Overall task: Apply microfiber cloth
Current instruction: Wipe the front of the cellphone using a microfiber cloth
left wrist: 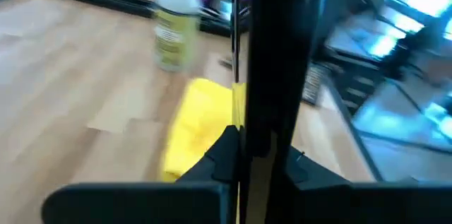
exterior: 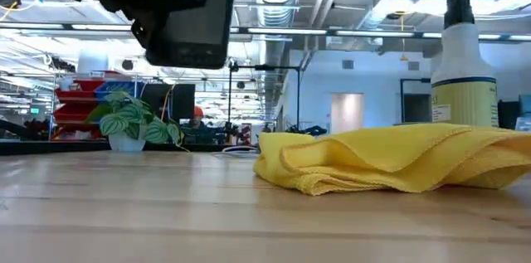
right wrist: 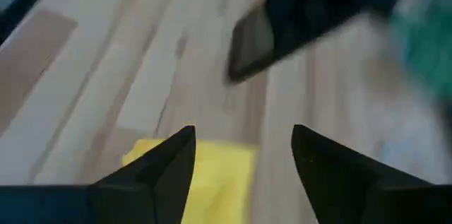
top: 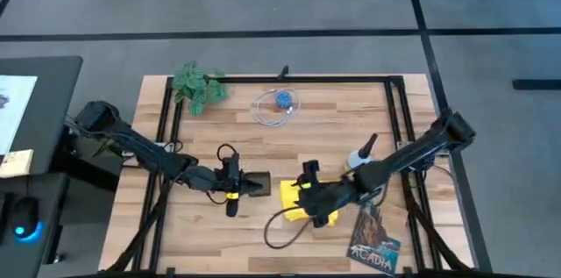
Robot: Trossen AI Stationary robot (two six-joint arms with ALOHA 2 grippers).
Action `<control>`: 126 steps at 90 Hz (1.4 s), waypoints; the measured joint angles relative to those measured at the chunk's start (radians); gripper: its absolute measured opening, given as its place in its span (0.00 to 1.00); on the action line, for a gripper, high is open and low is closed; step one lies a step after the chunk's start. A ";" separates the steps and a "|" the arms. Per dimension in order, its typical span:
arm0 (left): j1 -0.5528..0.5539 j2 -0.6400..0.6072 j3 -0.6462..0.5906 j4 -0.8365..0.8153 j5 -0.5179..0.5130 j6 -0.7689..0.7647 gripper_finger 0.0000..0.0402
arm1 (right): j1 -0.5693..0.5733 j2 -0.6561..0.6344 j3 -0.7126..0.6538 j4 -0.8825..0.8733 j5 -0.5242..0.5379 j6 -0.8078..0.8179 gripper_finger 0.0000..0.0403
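Microfiber cloth (top: 300,199) lies bunched on the table (top: 333,120), near 6 o'clock of centre, spray bottle (top: 359,155) at its 2 o'clock. Left gripper (top: 254,184) clamps a black smartphone (left wrist: 272,61) edge-up just at the cloth's 9 o'clock, likely presenting the screen for wiping. Right gripper (right wrist: 244,157) hovers over the cloth, fingers wide, apparently lined up to pinch it; no grip yet. Booklet (top: 375,243) at 4 o'clock, plant (top: 197,87) and cable coil (top: 276,107) far side.
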 joint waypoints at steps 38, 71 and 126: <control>0.075 0.000 -0.001 -0.009 0.265 -0.165 0.04 | 0.012 0.123 0.000 0.336 0.123 -1.203 0.57; 0.079 0.001 -0.001 -0.033 0.266 -0.195 0.04 | -0.068 0.287 0.119 0.393 0.241 -1.514 0.57; 0.086 0.000 0.000 -0.083 0.292 -0.130 0.16 | -0.061 0.313 0.140 0.342 0.257 -1.321 0.15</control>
